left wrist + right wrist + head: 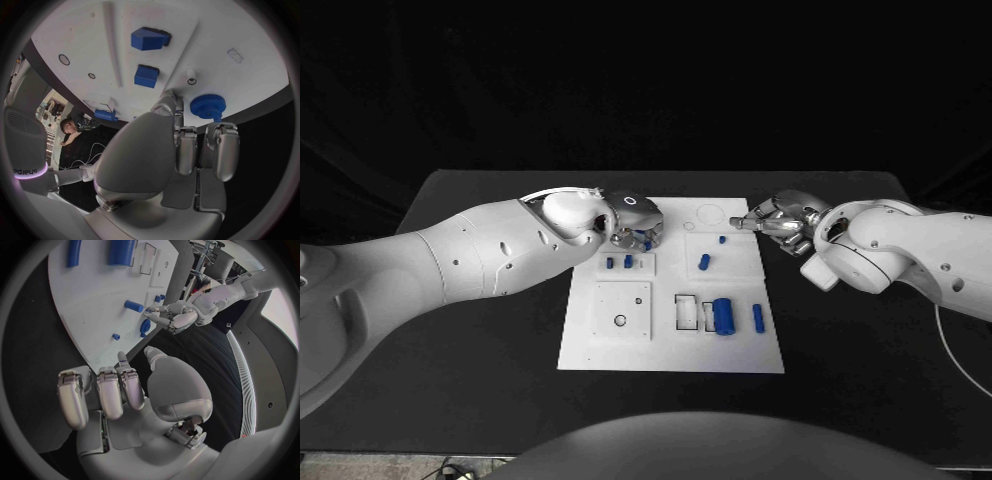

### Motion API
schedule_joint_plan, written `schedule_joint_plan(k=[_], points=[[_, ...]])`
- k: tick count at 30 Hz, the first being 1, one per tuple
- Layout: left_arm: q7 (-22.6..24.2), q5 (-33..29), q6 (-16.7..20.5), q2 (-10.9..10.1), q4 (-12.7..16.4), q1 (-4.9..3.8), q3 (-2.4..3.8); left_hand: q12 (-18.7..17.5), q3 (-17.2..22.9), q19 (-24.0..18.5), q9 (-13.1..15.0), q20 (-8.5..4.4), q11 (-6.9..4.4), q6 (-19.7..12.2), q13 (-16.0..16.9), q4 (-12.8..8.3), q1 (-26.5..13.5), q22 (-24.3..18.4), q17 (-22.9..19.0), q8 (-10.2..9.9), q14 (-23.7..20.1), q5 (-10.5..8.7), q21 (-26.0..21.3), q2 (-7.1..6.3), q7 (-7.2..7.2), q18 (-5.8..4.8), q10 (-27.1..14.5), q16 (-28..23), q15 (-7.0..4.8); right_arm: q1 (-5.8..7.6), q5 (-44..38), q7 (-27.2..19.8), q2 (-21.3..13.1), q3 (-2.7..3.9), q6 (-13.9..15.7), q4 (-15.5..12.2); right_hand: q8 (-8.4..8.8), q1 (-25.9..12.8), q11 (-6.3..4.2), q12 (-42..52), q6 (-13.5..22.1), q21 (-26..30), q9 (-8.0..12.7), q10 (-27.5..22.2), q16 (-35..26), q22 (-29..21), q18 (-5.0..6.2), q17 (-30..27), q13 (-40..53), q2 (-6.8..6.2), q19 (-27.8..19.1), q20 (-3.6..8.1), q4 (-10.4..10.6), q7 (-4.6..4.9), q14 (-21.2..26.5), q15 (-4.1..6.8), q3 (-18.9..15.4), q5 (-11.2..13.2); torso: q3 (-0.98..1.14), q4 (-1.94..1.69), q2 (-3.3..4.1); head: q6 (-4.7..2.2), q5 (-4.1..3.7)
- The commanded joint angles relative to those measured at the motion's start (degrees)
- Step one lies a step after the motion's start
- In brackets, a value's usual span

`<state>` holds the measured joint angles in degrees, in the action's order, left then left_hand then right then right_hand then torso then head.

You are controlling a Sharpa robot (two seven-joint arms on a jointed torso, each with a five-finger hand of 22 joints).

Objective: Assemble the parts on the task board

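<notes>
The white task board (625, 345) lies mid-table. My left hand (629, 222) hovers over its far left corner with fingers (225, 147) curled, pinching a blue gear (208, 105) just above the board, close to a small white peg (191, 76). Two blue blocks (609, 263) (629, 261) stand in the board beside that hand, also seen as block (150, 38) and block (147, 76). My right hand (783, 220) hangs at the board's far right edge, fingers (106, 390) curled in with nothing in them. From there my left hand (175, 317) is visible across the board.
A fat blue cylinder (723, 316) and a thin blue rod (759, 318) lie at the board's near right. A short blue piece (705, 263) and a tiny one (723, 239) sit near the board's middle. Black table (473, 330) surrounds the board.
</notes>
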<state>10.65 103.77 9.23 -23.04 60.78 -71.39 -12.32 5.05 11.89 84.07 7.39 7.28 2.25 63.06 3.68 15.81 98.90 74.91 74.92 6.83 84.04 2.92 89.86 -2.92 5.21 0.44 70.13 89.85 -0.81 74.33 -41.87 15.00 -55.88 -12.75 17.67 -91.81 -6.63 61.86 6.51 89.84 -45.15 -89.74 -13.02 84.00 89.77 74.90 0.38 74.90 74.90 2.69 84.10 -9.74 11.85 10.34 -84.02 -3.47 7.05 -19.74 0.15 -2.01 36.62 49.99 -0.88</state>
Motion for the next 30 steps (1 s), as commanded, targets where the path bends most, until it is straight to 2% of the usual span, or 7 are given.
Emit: schedule_joint_plan(k=[1, 6, 17, 23, 30], points=[[1.15, 1.17, 0.88, 0.05, 0.09, 0.15, -0.07, 0.12, 0.46, 5.93, 0.03, -0.22, -0.10, 0.60, 0.02, -0.07, 0.43, 15.09, 15.08, 0.35, 5.96, -0.05, 0.14, 0.06, 0.07, -0.44, 0.47, 0.15, 0.44, -0.04, -0.13, -0.10, 0.05, -0.01, -0.91, -0.01, -0.33, 0.52, 0.31, 0.16, 0.10, -0.26, -0.08, 6.00, 0.23, 15.10, -0.38, 15.10, 15.10, -0.11, 5.90, -0.47, -0.05, 0.29, -5.98, -0.49, -0.34, -0.29, 0.01, -0.01, 0.00, 0.01, -0.01], [1.68, 1.25, 2.73, -0.16, 0.23, 0.17, -0.06, 0.07, 0.55, 5.93, 0.04, -0.22, -0.09, 0.76, 0.01, -0.09, 0.44, 15.09, 15.08, 0.37, 5.96, -0.05, 0.14, 0.00, 0.09, -0.44, 0.67, 0.15, 0.47, -0.04, -0.12, -0.10, 0.00, -0.01, -0.98, 0.00, -0.33, 0.52, 0.31, 0.16, 0.10, -0.26, -0.08, 6.00, 0.23, 15.10, -0.38, 15.10, 15.10, -0.11, 5.90, -0.47, -0.05, 0.29, -5.98, -0.49, -0.34, -0.29, -0.04, -0.01, 0.00, 0.01, -0.08], [3.00, 1.33, 8.44, -1.60, 1.81, 0.06, 0.04, -0.11, 0.82, 5.93, 0.08, -0.21, 0.03, 1.29, -0.01, -0.04, 0.40, 15.09, 15.08, 0.45, 5.96, -0.05, 0.14, -0.10, 0.24, -0.44, 1.18, 0.15, 0.58, -0.05, -0.10, -0.06, -0.02, -0.01, -1.07, 0.10, -0.33, 0.52, 0.31, 0.16, 0.10, -0.26, -0.08, 6.00, 0.23, 15.10, -0.38, 15.10, 15.10, -0.11, 5.90, -0.47, -0.05, 0.29, -5.98, -0.49, -0.34, -0.29, 0.02, -0.05, -0.03, 0.01, -0.25], [3.09, 1.21, 10.37, -2.79, 3.24, -0.43, 0.09, -0.21, 0.92, 5.93, 0.11, -0.21, 0.08, 1.58, -0.02, 0.01, 0.33, 15.09, 15.08, 0.50, 5.96, -0.06, 0.14, -0.20, 0.30, -0.44, 1.42, 0.15, 0.64, -0.09, -0.10, -0.09, 0.02, -0.01, -1.10, 0.21, -0.33, 0.52, 0.31, 0.16, 0.10, -0.26, -0.08, 6.00, 0.23, 15.10, -0.38, 15.10, 15.10, -0.11, 5.90, -0.47, -0.05, 0.29, -5.98, -0.49, -0.34, -0.29, 0.04, -0.05, -0.05, 0.01, -0.19], [3.07, -0.54, 10.98, -4.37, 5.06, -1.20, 0.16, -0.33, 0.98, 5.93, 0.12, -0.21, 0.12, 1.73, -0.04, 0.11, 0.22, 15.09, 15.08, 0.51, 5.96, -0.06, 0.14, -0.26, 0.33, -0.44, 1.52, 0.15, 0.68, -0.15, -0.09, -0.13, 0.03, -0.01, -1.19, 0.29, -0.33, 0.52, 0.31, 0.16, 0.10, -0.26, -0.08, 6.00, 0.23, 15.10, -0.38, 15.10, 15.10, -0.11, 5.90, -0.47, -0.05, 0.29, -5.98, -0.49, -0.34, -0.29, 0.03, -0.05, -0.03, 0.01, -0.14]])
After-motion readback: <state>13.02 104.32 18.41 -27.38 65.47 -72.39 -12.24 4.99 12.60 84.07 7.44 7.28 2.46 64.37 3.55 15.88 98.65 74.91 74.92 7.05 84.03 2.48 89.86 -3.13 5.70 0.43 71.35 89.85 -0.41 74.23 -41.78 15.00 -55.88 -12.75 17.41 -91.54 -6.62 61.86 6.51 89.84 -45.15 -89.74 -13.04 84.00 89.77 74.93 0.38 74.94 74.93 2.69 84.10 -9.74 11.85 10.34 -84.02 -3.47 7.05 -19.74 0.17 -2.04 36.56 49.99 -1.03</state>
